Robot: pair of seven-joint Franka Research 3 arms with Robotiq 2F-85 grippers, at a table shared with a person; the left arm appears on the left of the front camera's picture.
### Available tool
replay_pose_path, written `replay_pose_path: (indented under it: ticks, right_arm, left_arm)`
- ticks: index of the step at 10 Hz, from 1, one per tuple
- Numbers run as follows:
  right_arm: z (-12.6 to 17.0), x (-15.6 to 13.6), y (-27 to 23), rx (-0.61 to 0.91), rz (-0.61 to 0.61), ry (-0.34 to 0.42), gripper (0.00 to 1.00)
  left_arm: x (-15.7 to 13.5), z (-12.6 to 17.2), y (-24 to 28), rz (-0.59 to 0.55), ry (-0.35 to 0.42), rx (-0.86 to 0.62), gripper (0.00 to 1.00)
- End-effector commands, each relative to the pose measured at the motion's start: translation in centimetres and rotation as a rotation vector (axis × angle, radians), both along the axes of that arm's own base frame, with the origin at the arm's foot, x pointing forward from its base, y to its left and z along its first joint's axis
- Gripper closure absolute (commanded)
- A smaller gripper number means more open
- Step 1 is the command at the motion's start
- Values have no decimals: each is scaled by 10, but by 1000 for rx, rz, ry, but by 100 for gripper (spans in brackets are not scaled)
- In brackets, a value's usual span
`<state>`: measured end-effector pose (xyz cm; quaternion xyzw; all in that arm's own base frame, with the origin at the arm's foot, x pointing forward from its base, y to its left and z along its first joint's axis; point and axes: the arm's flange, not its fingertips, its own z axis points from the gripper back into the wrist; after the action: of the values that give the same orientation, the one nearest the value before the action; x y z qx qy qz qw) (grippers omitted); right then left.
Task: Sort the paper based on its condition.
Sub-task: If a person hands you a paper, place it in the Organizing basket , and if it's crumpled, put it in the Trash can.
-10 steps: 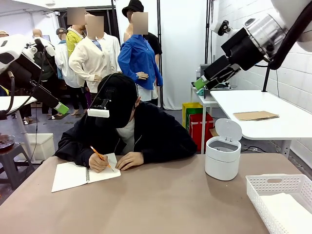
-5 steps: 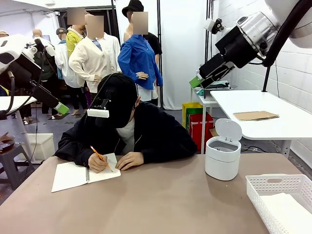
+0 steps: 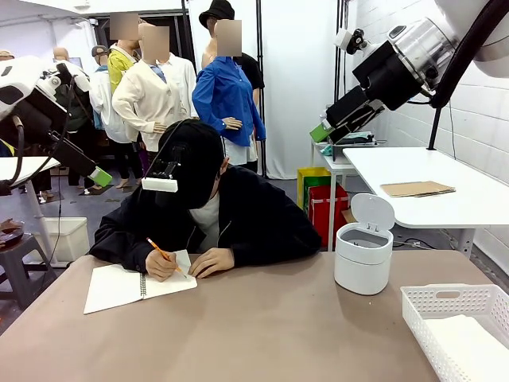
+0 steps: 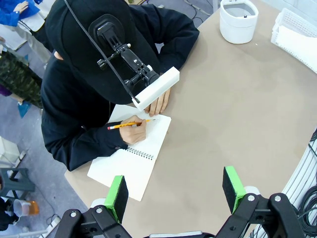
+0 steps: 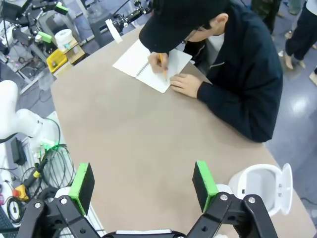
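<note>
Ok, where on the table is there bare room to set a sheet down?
Free: the broad middle of the table, between the notebook and the white bin, down to the near edge. Crowded: far left, where the person's writing hand rests on the notebook; near right corner, taken by the white basket.

White arms [image 3: 22, 83], black pincers [image 5: 142, 181], green pads [image 5: 203, 179]

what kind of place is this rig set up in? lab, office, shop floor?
Most likely a robot lab or data-collection space. Signs: left gripper and right gripper raised open above the table, the writing person wearing a cap-mounted camera, bare white brick wall.
</note>
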<state>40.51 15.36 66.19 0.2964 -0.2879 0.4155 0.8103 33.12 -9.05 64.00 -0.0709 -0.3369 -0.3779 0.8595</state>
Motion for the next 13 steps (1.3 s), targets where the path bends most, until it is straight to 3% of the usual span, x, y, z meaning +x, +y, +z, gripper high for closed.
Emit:
replay_pose_path:
  ticks: [1,5,8,13]
  right_arm:
    - [-4,-3,0,6,-8,0,0]
    - [22,15,6,-24,36,61,0]
    - [20,32,19,-80,53,78,0]
    - [21,42,43,-154,107,17,0]
  left_arm:
    - [-1,-1,1,7,3,9,0]
    - [-1,-1,1,7,3,9,0]
    - [-1,-1,1,7,3,9,0]
    - [-1,-1,1,7,3,9,0]
